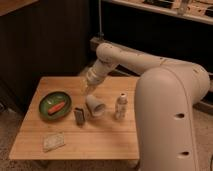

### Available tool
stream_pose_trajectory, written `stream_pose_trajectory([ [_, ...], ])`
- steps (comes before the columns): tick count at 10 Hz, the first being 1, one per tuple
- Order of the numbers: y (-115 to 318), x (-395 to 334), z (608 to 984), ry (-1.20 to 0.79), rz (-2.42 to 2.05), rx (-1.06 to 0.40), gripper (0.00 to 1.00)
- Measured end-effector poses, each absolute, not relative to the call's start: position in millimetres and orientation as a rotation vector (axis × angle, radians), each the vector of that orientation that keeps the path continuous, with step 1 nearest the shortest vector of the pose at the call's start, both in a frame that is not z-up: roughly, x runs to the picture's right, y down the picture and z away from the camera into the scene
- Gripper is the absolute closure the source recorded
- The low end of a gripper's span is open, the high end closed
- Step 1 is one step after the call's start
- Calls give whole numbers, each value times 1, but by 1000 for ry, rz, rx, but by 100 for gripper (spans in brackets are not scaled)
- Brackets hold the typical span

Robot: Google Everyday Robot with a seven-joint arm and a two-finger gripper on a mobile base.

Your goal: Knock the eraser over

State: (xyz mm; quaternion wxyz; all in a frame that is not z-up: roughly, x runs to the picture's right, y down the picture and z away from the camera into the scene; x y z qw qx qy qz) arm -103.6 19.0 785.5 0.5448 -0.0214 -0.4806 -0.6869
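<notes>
The eraser [79, 115] is a small dark block standing upright on the wooden table [100, 140], just right of the green plate. My gripper [88, 87] hangs over the back of the table, pointing down, above and a little behind the eraser and just behind the white cup. It is clear of the eraser and holds nothing that I can see.
A white cup [95, 106] lies on its side right of the eraser. A small bottle [120, 106] stands further right. A green plate [55, 105] holds an orange item. A pale speckled pad [53, 141] lies front left. My arm's large white body [170, 115] fills the right side.
</notes>
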Motion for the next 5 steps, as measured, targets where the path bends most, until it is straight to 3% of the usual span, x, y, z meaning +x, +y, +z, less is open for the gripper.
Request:
stream_pose_trajectory([
  [5,45,-100,808,-1255,-1575,-213,100],
])
